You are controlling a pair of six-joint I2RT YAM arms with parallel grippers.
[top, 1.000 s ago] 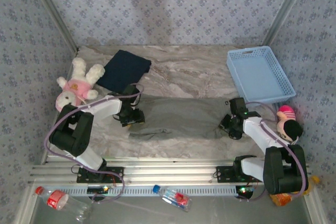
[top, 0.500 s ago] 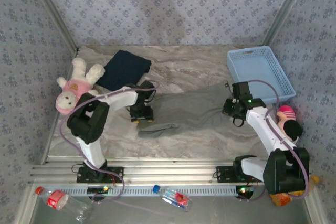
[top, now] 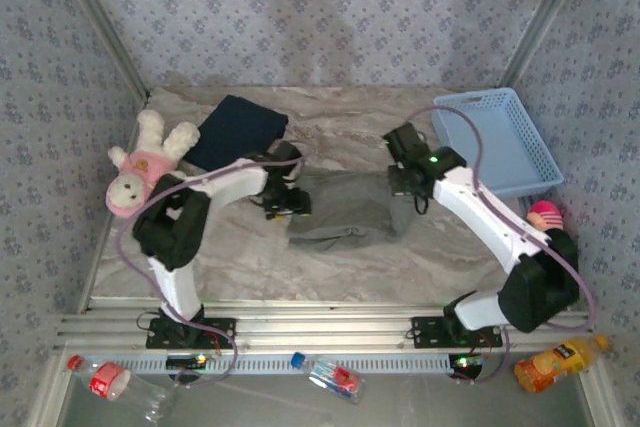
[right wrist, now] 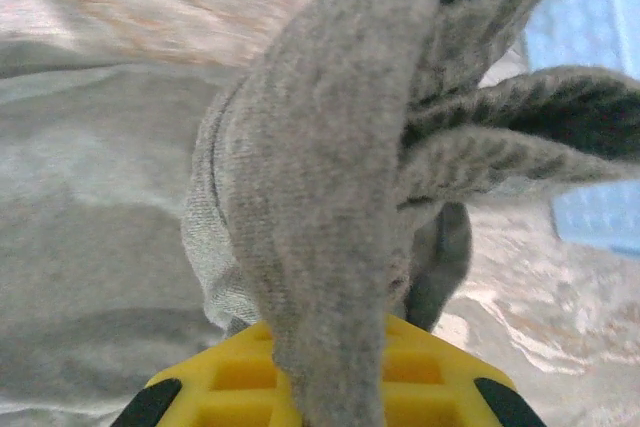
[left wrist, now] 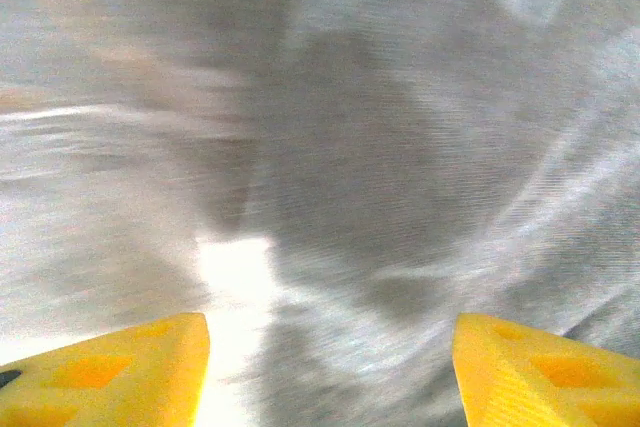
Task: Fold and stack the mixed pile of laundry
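Work surface is a table (top: 350,127) covered in marbled grey-beige sheeting, enclosed on three sides by walls (top: 330,17) papered in a blue-grey floral print, with metal rails (top: 320,322) along the near edge. The olive-grey garment (top: 345,212) lies rumpled at mid-table between the two arms. The navy garment (top: 238,132) lies flat at the far left, a short way from it and just beside a pink-and-cream plush toy (top: 145,162). A light blue basket (top: 495,142) sits at the far right. The left gripper (top: 285,197) is at the olive-grey garment's left edge; its wrist view, heavily blurred, shows the yellow fingers (left wrist: 100,372) spread wide with nothing between them. The right gripper (top: 405,182) is at the garment's far right corner, pressed together on a bunched fold of grey cloth that rises over its yellow finger (right wrist: 420,377).
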